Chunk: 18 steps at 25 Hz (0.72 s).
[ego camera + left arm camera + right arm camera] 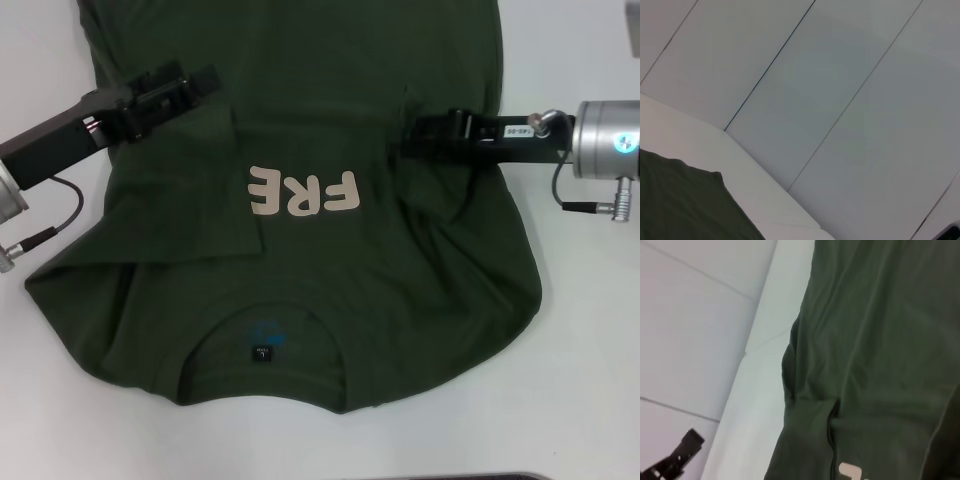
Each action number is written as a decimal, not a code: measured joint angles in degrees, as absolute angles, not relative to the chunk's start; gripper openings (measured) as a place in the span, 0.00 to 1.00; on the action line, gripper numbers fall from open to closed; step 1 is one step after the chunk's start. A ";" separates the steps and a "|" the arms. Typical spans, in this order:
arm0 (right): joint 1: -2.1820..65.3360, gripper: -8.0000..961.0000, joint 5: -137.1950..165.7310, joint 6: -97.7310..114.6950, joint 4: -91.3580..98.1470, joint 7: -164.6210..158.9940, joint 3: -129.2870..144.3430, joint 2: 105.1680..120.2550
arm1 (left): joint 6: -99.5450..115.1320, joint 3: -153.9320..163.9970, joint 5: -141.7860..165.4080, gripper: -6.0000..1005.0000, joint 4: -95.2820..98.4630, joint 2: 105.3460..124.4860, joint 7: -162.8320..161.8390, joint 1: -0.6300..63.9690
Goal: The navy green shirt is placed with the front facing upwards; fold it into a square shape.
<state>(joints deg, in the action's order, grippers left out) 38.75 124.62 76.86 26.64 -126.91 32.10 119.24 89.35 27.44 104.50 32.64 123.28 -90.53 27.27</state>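
**Q:** Where's the shirt?

**A:** The navy green shirt [300, 230] lies on the white table [590, 380], front up, collar toward me, black neck tag [263, 353] showing inside the collar. Both side edges are folded in over the chest, so only "FRE" [302, 193] of the cream lettering shows.

**Q:** Left arm?

**A:** My left gripper [200, 85] sits over the shirt on its left side, above the folded-in panel, up past the lettering. It is not pinching cloth, but I can't tell how wide it stands. My left wrist view gives only a shirt corner [685, 200] and wall panels.

**Q:** Right?

**A:** My right gripper [415, 135] is down at the edge of the right folded flap, just past the lettering. Its tip is buried in dark cloth, so I can't tell its width either.
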 joint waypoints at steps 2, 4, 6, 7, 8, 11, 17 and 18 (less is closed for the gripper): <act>39.12 0.36 124.60 76.85 26.63 -126.90 33.00 119.26 | 89.19 27.46 104.50 0.87 32.62 123.26 -90.52 27.28; 39.24 0.45 124.38 76.94 26.79 -126.43 33.04 119.27 | 88.93 27.54 104.50 0.87 32.58 123.25 -90.52 27.28; 39.05 0.54 123.58 77.12 27.06 -125.45 32.66 119.23 | 88.77 27.62 104.50 0.87 32.51 123.24 -90.52 27.28; 38.77 0.58 122.87 77.18 27.17 -124.90 32.53 119.10 | 88.76 27.65 104.50 0.87 32.49 123.24 -90.52 27.28; 38.33 0.62 121.92 77.22 27.24 -124.33 32.46 118.92 | 88.75 27.63 104.50 0.87 32.47 123.23 -90.52 27.27; 36.57 0.73 119.70 77.51 28.01 -123.00 32.46 118.05 | 88.75 27.47 104.50 0.87 32.43 123.22 -90.54 27.26; 33.42 0.81 119.17 80.57 30.11 -123.39 32.49 116.79 | 88.66 27.35 104.47 0.87 32.43 123.22 -90.56 27.17; 33.03 0.81 119.14 82.06 30.12 -123.70 32.49 116.46 | 88.64 27.34 104.45 0.87 32.43 123.22 -90.56 27.14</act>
<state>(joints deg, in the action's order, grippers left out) 33.03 119.14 82.06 30.12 -123.70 32.49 116.46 88.64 27.35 104.45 32.43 123.22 -90.56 27.14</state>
